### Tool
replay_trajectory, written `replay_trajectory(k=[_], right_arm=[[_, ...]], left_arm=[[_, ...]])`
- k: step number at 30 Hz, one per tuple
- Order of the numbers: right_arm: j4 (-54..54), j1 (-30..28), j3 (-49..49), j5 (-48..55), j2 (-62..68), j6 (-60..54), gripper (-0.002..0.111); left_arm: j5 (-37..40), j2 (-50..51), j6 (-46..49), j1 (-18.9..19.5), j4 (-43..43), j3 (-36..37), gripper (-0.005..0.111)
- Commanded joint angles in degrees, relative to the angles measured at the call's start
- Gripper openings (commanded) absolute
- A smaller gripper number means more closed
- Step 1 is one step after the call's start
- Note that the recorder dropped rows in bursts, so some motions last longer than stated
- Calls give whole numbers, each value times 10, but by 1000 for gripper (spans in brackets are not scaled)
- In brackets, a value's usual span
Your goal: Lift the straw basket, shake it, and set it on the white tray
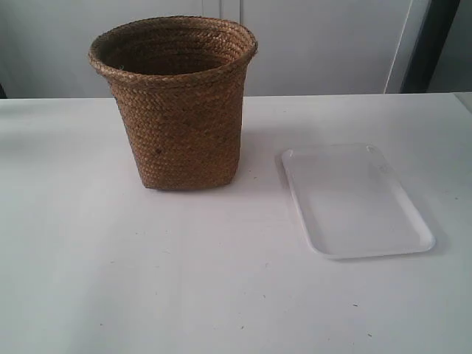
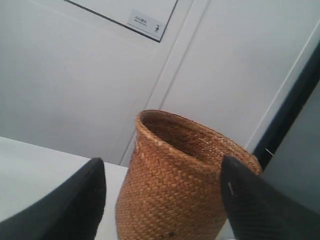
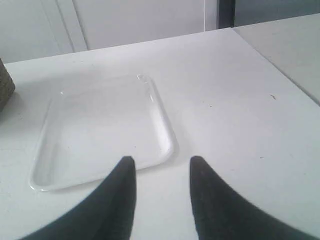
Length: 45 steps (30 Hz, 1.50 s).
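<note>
The straw basket stands upright on the white table, left of the middle in the exterior view. The white tray lies flat and empty to its right, a short gap apart. No arm shows in the exterior view. In the left wrist view the basket fills the space ahead between the black fingers, and my left gripper is open wide, apart from it. My right gripper is open and empty just off the tray's near corner. A sliver of the basket shows at that view's edge.
The white table spreads around both objects. Pale wall panels and a dark vertical strip stand behind it. In the right wrist view a seam separates the table from a second grey surface.
</note>
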Motion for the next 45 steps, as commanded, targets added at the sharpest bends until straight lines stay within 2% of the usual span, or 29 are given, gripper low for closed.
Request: replay_trajectory(k=[1,9,16,19,23,24,27,30,31,33,35,40,45], right_arm=[[-1,0,3,-1,-3,2,35],[-1,0,3,-1,-3,2,35],[-1,0,3,-1,-3,2,35],[-1,0,3,-1,-3,2,35],[-1,0,3,-1,-3,2,35],[-1,0,3,-1,-3,3,35],[-1,0,3,-1,-3,3,35],[-1,0,3,-1,-3,3,35],[-1,0,3,-1,-3,3,35],[-1,0,3,-1,-3,3,35],[-1,0,3,-1,-3,3,35],[-1,0,3,-1,-3,3,35],[-1,0,3,-1,-3,3,35]], left_arm=[[-28,88,-45,-3,46,-59,68],[-95,262,-140,-3,141,-182,68],[-92,403,-234,-3,197,-308,68],[-108,459,-270,-5,213,-358,74],[-107,534,-312,-27,230,-419,80],[-90,568,-312,-43,238,-447,80],[35,634,-312,-89,284,-489,80],[37,682,-312,-95,288,-534,80],[16,702,-312,-95,287,-556,80],[0,735,-312,-105,290,-578,80],[25,756,-312,-115,315,-587,80],[37,767,-312,-117,315,-588,79],[-4,767,-312,-117,313,-588,79]])
